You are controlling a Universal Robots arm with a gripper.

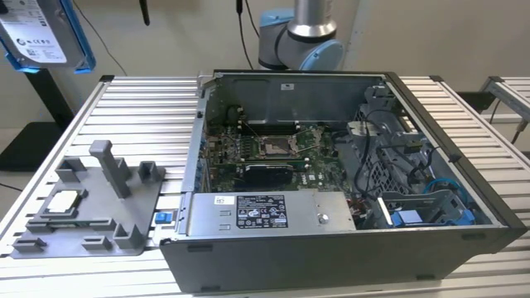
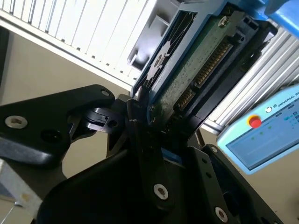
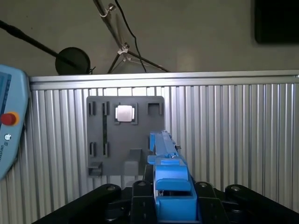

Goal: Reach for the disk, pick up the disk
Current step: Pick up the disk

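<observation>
The disk [image 1: 41, 34], a flat silver-grey hard drive with a white label in a blue plastic bracket frame, is held aloft off the ribbed aluminium bench [image 1: 141, 105], at the exterior view's upper left. It is gripped edge-on in the black end effector [image 2: 149, 114], its long axis running straight out from the jaws and its green circuit-board face exposed. A grey moulded fixture plate [image 3: 124, 140] carrying a small square silver chip [image 3: 124, 113] is seen beyond it.

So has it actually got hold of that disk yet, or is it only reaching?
Reaching looks done: in the second wrist view the gripper is shut on the disk. In hand: the disk is lifted, held in the air over the grey fixture plate on the table. Of the pick-up, nothing looks left.
</observation>
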